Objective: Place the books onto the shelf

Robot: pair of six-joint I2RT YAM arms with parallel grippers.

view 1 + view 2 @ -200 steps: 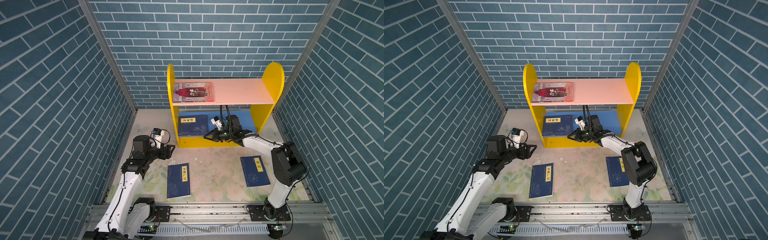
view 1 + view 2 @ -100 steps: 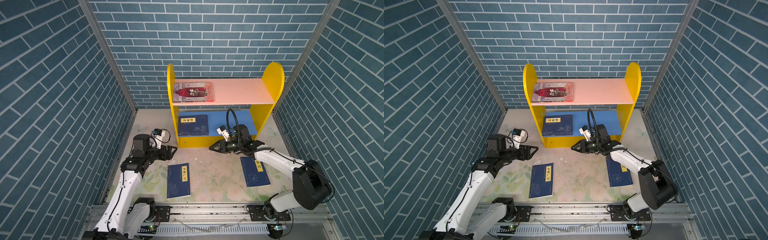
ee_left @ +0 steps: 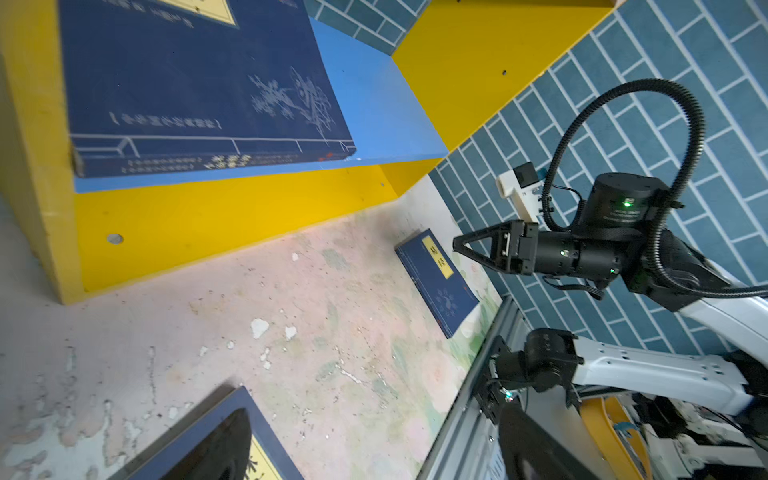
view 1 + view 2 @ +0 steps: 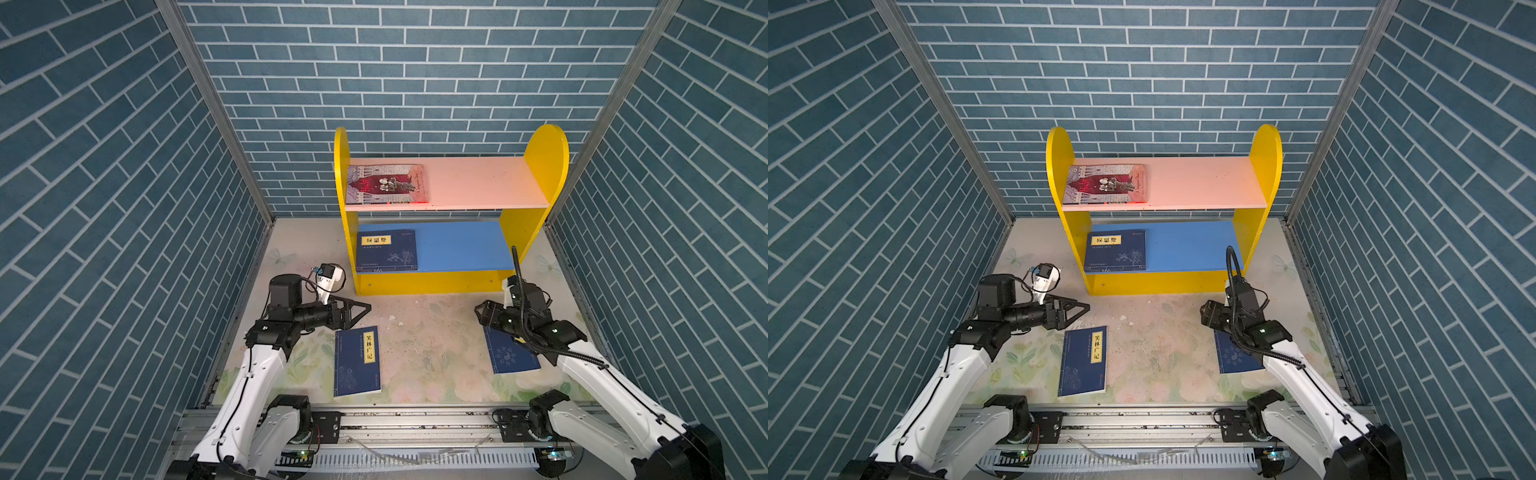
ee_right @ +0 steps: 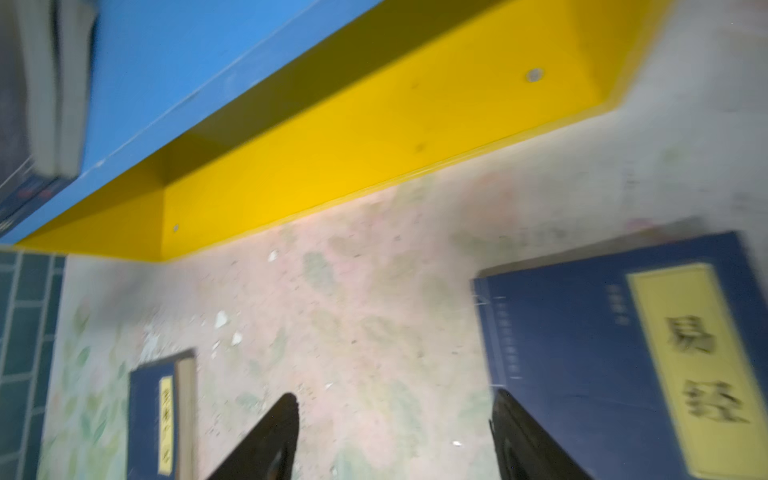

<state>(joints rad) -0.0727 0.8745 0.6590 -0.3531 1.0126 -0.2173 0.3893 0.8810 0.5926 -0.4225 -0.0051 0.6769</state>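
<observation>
Right hand (image 4: pixel 482 316), jaws apart and empty, hovers at the shelf-side corner of a navy book (image 4: pixel 509 357) lying flat on the counter (image 4: pixel 424 345); the arm hides part of its cover. Left hand (image 4: pixel 362 309), jaws also apart and empty, hangs just beside another navy book (image 4: pixel 357 360) on the counter. Beyond stands the shelf (image 4: pixel 540 166): a grey-and-red book (image 4: pixel 386 184) lies on its pink board, a navy one (image 4: pixel 386 250) on its blue board.

Likely risks: a thin, flat book offers no edge, so the jaws may skid or shove it. A carried book could catch the yellow front lip or nudge the shelved ones. The 2 arms could clash.
</observation>
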